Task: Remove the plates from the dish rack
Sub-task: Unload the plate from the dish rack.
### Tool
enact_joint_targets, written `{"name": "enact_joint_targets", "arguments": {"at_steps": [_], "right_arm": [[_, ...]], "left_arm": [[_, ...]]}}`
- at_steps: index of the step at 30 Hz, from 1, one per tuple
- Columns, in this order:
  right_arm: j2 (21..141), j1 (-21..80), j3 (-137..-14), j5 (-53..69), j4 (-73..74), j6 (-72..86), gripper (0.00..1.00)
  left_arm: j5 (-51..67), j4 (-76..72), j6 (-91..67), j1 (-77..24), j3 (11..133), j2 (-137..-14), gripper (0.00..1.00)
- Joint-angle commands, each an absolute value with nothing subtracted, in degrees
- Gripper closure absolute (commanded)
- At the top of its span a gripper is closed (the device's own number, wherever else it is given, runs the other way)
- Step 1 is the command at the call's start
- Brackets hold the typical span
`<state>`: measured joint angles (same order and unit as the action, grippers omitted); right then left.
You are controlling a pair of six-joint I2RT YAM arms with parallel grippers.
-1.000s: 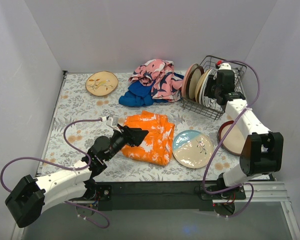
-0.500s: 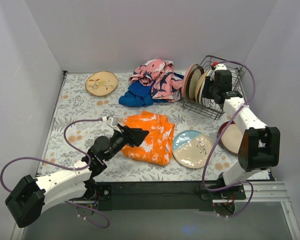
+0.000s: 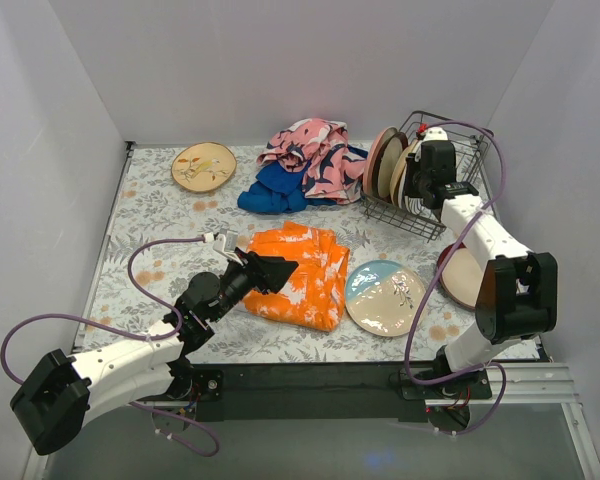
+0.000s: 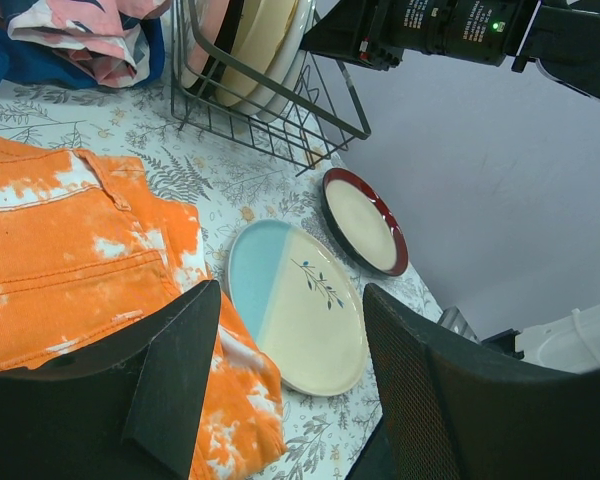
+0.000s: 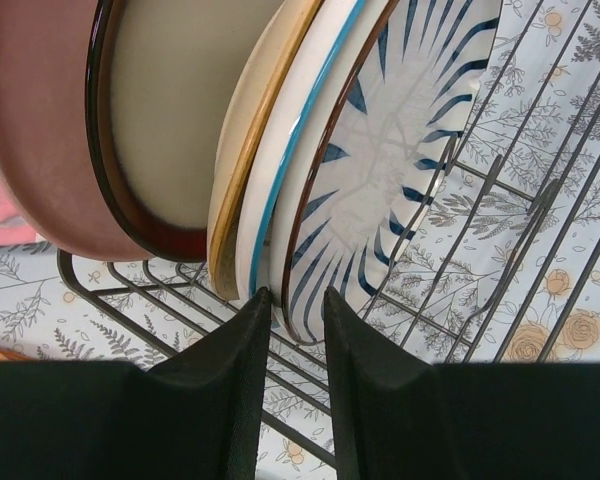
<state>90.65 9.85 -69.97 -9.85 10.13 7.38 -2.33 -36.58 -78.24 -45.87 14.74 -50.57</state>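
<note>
The right gripper (image 3: 414, 190) reaches into the dish rack (image 3: 396, 219) against upright plates (image 3: 382, 162), while the left gripper (image 3: 283, 268) hovers over an orange cloth (image 3: 315, 290).

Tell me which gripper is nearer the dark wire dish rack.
Right. The right gripper is at the dark wire dish rack; the left gripper hovers over the orange cloth, well away.

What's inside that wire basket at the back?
Five plates stand on edge in the dish rack: pink, dark-rimmed cream, tan, blue-edged white, blue-striped. The right gripper hides some lower rims.
</note>
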Motion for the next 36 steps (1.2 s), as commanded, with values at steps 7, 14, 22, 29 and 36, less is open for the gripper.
{"name": "enact_joint_targets", "arguments": {"at_steps": [7, 14, 22, 29, 36], "right_arm": [[89.39, 11.16, -68.82, -23.46, 7.74, 9.93, 0.69], [89.03, 11.78, -67.33, -28.21, 7.73, 12.65, 0.69], [88.77, 11.95, -67.14, -30.41, 7.56, 14.59, 0.69], [92.02, 11.95, -69.78, -31.46, 7.38, 15.12, 0.69], [94.3, 11.87, -70.14, -32.78, 7.03, 18.72, 0.67]], "left_arm": [[-2.02, -37.44, -77.78, -45.97, 16.08, -49.48, 0.43], [-2.11, -37.44, -77.78, -45.97, 16.0, -49.39, 0.43], [-2.11, -37.35, -77.78, -45.97, 16.08, -49.22, 0.43], [-2.29, -37.27, -77.7, -45.97, 16.08, -49.22, 0.43], [-2.29, -37.27, -77.7, -45.97, 16.08, -49.04, 0.43]]}}
